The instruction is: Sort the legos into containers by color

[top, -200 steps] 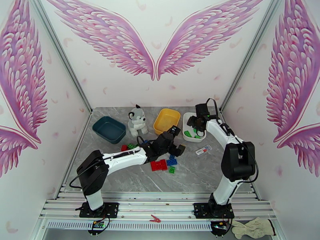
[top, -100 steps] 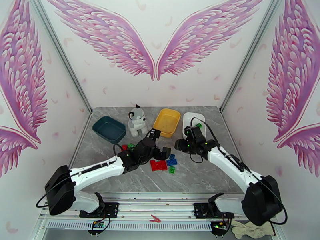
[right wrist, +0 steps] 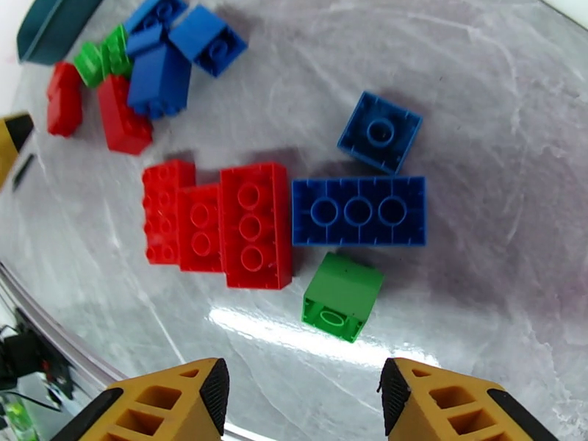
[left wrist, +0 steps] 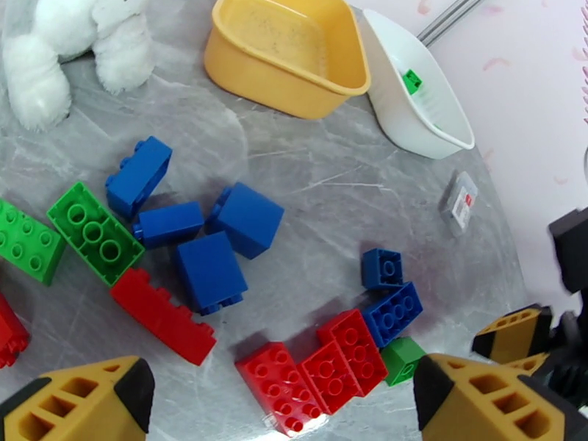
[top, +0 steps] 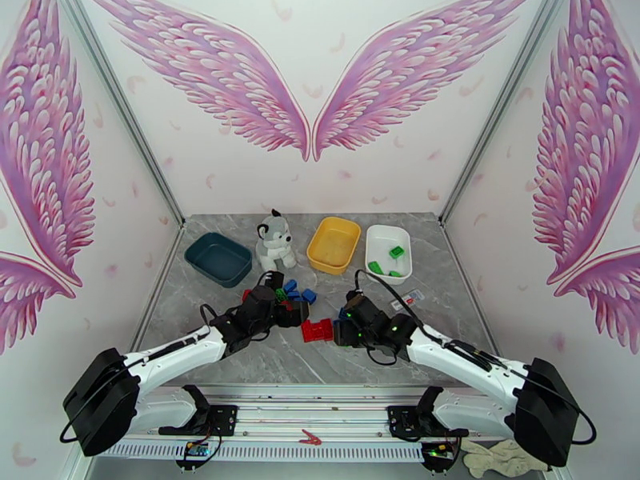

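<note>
Left gripper (left wrist: 283, 391) spread wide and empty, low over the legos (left wrist: 209, 270) scattered loose on the grey table (top: 320, 362) (red, blue and green mixed, with a red cluster (top: 318, 330) between the two arms). Right gripper (right wrist: 301, 380) parted as well, nothing between its fingers, just short of a small green brick (right wrist: 342, 295) lying just beside a long blue brick (right wrist: 358, 212), a square blue brick (right wrist: 380, 131) beyond that. Behind the pile, toward the far side of the table, in a row from the left: teal tray (top: 218, 259), plush dog (top: 274, 242), yellow tray (top: 334, 243), then white tray (top: 382, 238) with three green bricks (top: 396, 251) lying in it.
</note>
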### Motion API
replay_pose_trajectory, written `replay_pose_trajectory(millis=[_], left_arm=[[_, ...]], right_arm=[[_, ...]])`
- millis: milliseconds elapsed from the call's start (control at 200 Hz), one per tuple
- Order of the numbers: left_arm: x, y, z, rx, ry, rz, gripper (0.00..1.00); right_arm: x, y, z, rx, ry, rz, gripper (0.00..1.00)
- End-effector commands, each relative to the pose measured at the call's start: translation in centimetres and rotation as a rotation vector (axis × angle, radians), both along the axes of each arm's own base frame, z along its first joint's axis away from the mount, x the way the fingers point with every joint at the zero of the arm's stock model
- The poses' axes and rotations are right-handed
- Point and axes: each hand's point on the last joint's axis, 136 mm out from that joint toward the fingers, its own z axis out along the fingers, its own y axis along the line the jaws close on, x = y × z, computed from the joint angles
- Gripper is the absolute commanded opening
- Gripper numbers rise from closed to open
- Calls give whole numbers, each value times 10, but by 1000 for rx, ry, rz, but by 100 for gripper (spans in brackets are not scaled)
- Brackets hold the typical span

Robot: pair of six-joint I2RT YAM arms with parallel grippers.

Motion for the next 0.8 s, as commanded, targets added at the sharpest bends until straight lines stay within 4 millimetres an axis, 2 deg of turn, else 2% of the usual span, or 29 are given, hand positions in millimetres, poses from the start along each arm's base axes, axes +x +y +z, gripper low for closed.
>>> replay_pose_trajectory(millis=[0,190,380,585,795], left_arm=[[2,-8,4,-43,-1,-17,99],[3,-8,4,-42,-2,-16,99],[4,-4,4,-32,-9,-6,99],[5,-3,4,-30,-13,-2,99],[5,-2,4,-24,-16,0,99]], right_arm=[[3,-7,-16,-44,-13,-57,63],[2,-2,-39,-68,17,-51,63],[8,9,-46,-64,21,-37,63],[14,9,-59,-116,26,-44,61],[21,8,-67,-156,19,-62,54]])
